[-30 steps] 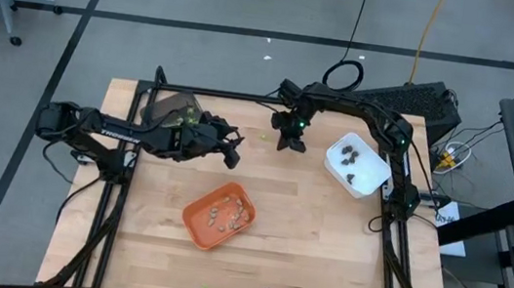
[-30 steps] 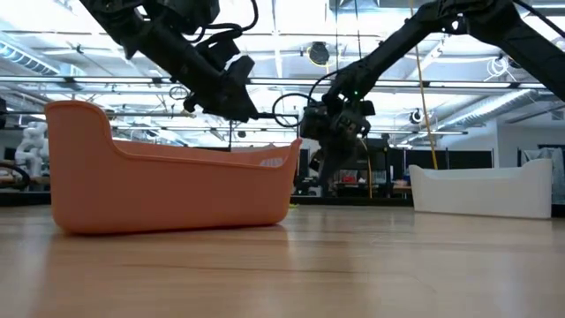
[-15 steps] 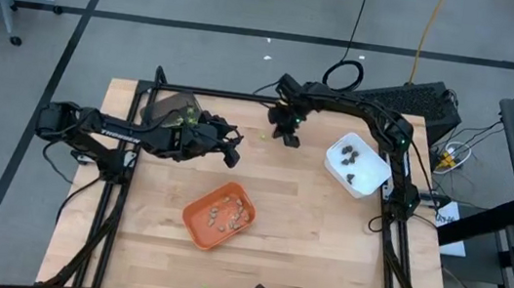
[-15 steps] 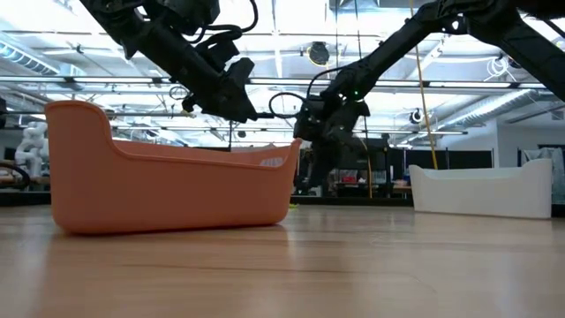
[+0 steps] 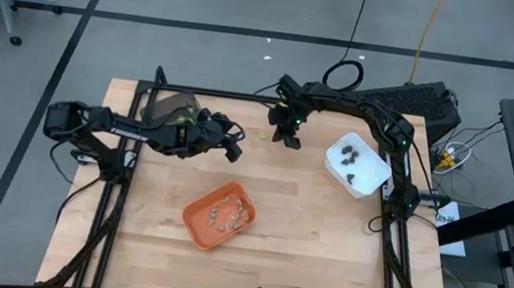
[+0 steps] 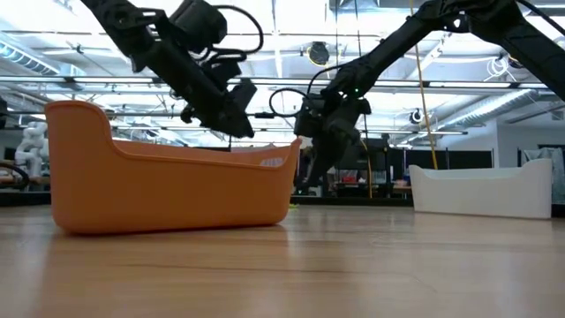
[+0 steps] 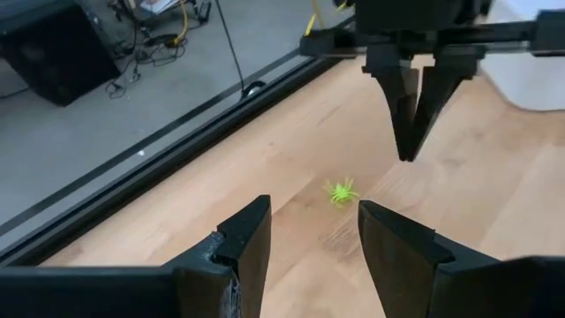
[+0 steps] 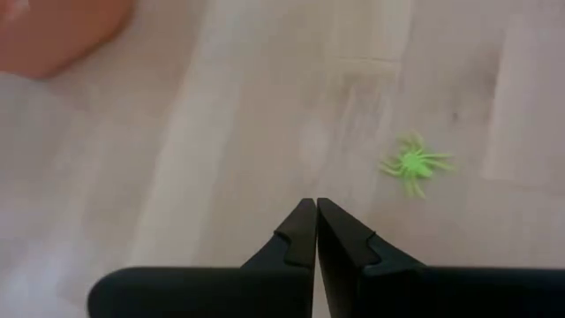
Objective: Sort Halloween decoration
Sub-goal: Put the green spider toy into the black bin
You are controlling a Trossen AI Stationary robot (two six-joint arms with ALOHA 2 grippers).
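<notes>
A lime-green spider (image 8: 415, 164) lies flat on the bare table (image 5: 305, 229), legs splayed, well apart from the orange tray (image 5: 193, 223). Tan-grey pieces (image 5: 227, 213) lie loose inside that tray.

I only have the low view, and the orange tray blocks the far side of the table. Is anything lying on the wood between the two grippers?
Observer: Yes, one lime-green spider lies on the bare wood, and neither gripper touches it.
Operator: Which gripper is set up to take it?
Observer: The left gripper is open and points toward the spider; the right gripper is shut and empty, tips beside it.
Operator: What's in the trays?
Observer: The orange tray holds tan-grey pieces; the white tray holds dark brown pieces.
</notes>
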